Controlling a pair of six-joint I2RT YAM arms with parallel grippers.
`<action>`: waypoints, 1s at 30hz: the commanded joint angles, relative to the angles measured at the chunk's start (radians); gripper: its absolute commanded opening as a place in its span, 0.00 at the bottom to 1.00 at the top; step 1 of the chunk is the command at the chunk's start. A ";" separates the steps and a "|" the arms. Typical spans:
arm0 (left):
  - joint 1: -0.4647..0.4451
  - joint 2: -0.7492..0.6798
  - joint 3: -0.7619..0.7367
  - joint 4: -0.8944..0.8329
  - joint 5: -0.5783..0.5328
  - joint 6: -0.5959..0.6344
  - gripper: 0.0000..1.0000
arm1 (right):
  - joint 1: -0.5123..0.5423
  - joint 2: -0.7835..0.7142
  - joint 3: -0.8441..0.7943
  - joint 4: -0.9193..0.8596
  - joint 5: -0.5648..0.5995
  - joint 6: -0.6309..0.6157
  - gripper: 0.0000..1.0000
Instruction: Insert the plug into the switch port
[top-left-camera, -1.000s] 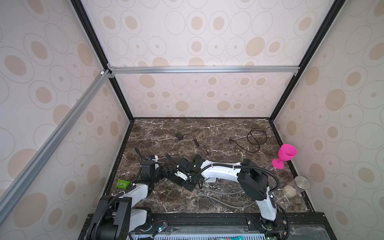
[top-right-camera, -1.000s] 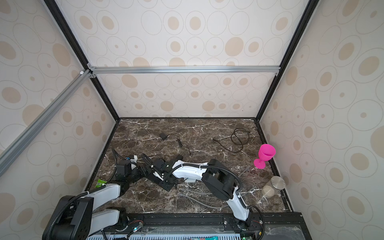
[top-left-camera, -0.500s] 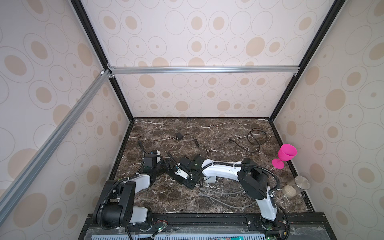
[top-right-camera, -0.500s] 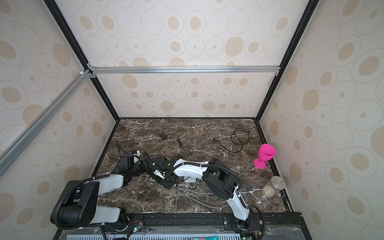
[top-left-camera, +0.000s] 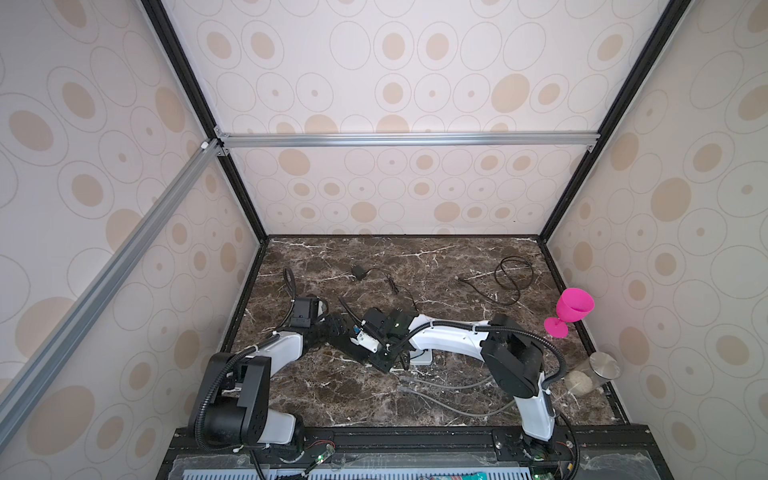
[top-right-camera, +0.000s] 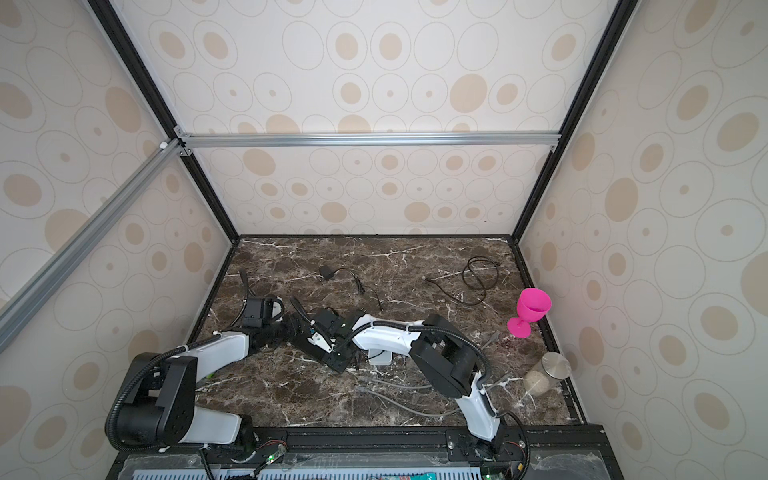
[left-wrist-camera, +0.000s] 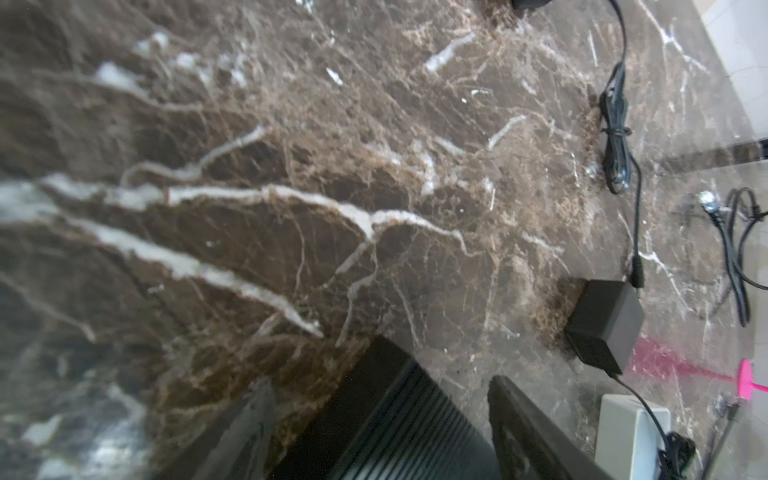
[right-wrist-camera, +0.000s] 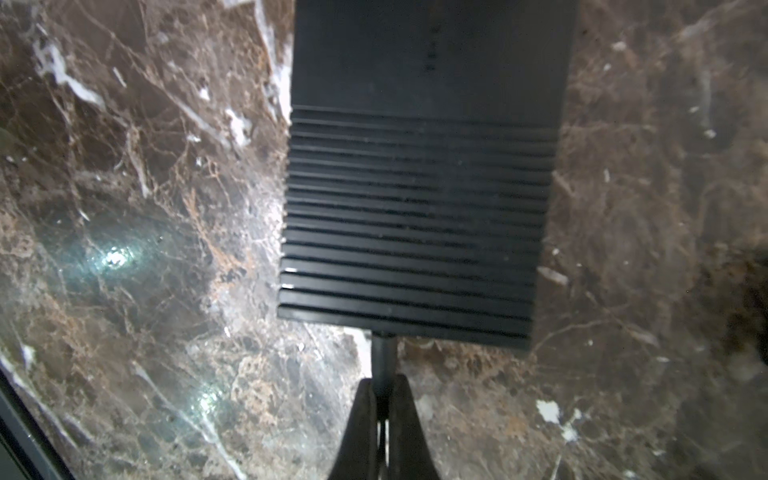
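On the brown marble tabletop, a pink goblet stands upright at the right edge. Nearer along that edge sits a clear jar with a metal lid and pale grains inside. A black cable lies looped at the far right. Grey cables trail across the near middle.

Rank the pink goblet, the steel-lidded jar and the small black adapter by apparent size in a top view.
1. pink goblet and steel-lidded jar: they look about alike, so no ranking between them.
2. small black adapter: clearly smallest, though it lies farther back.
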 joint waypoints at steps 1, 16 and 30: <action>0.000 0.107 0.041 -0.197 -0.063 0.065 0.82 | -0.012 -0.026 0.013 -0.011 -0.005 -0.022 0.00; -0.050 0.233 0.053 -0.115 0.060 0.072 0.75 | -0.028 0.001 0.016 0.014 -0.025 -0.011 0.00; -0.100 0.099 -0.085 -0.050 0.130 -0.013 0.73 | -0.054 0.068 0.070 0.000 -0.073 -0.007 0.00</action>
